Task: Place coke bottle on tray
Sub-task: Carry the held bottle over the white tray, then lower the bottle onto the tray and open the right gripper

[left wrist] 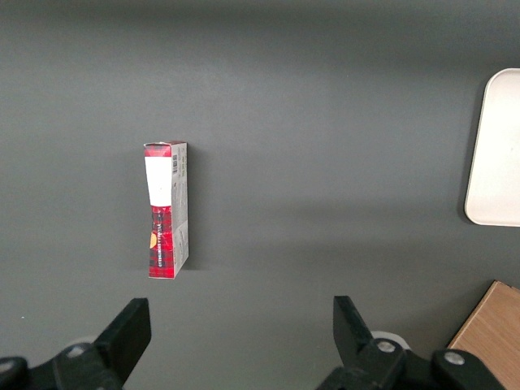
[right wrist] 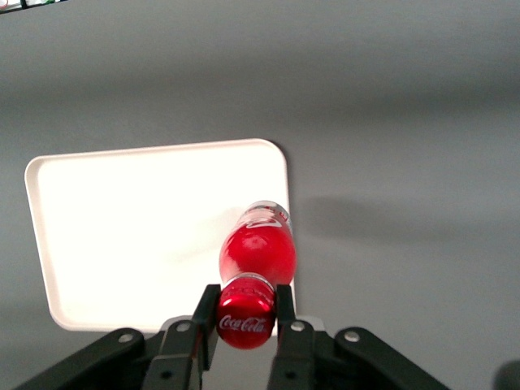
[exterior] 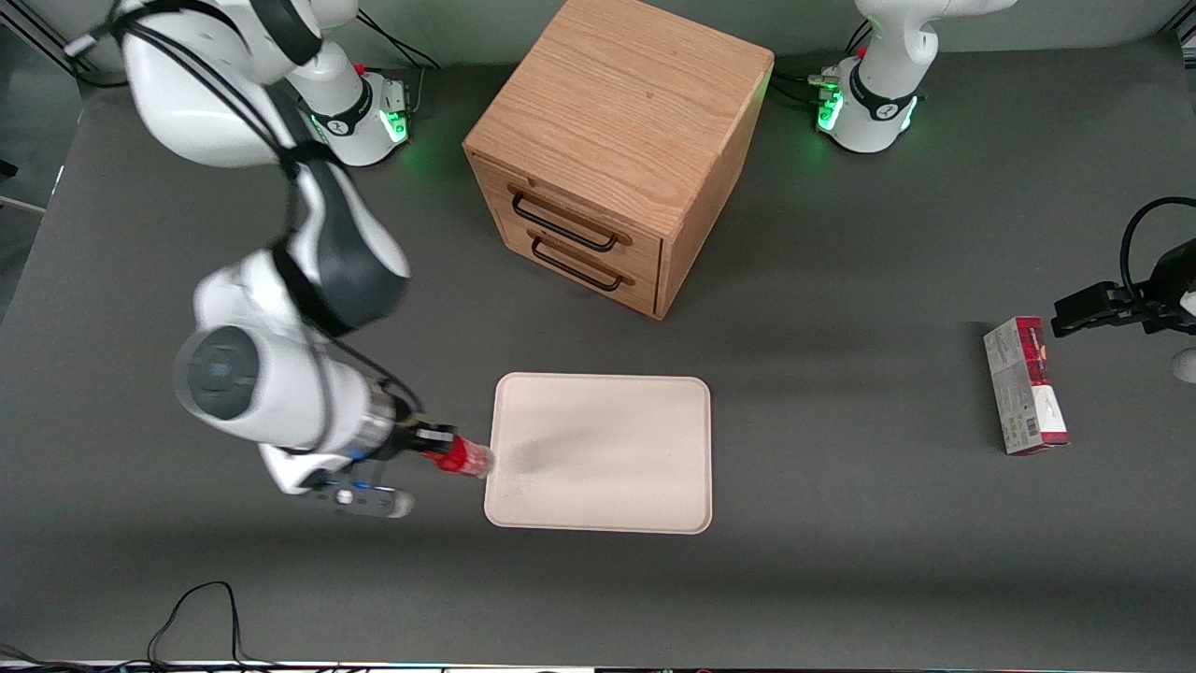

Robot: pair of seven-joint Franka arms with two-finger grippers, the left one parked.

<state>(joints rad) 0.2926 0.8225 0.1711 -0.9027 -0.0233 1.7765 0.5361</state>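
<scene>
- Dark grey matte table [exterior: 841, 579] under even light, with cables trailing over its edge nearest the front camera at the working arm's end.
- At the working arm's end, right arm held high over the table, its gripper [exterior: 439, 447] just off the tray's edge at the corner nearest the front camera.
- Fingers [right wrist: 205, 318] pressed in on the red cap of the coke bottle [exterior: 464, 458], one on each side, white script on the cap readable in the right wrist view.
- Coke bottle [right wrist: 256, 252] carried in the air, clear base lowest, hanging over the tray's rim near that corner; the base is clear of the tray.
- Cream-white rectangular tray [exterior: 654, 505] flat on the table, rounded corners, low rim, nothing else on it; a faint shadow across its surface beside the bottle.
- Same tray [right wrist: 97, 244] fills much of the right wrist view beneath the bottle.
- Wooden drawer cabinet [exterior: 621, 103] farther from the front camera than the tray, turned at an angle, two drawers with dark wire handles [exterior: 565, 222], both closed.
- Toward the parked arm's end of the table, red-and-grey carton [exterior: 1025, 385] lying flat, well apart from the tray.
- Same carton [left wrist: 166, 210] alone on the grey surface in the left wrist view, with a corner of the tray [left wrist: 496, 162] at that picture's edge.
</scene>
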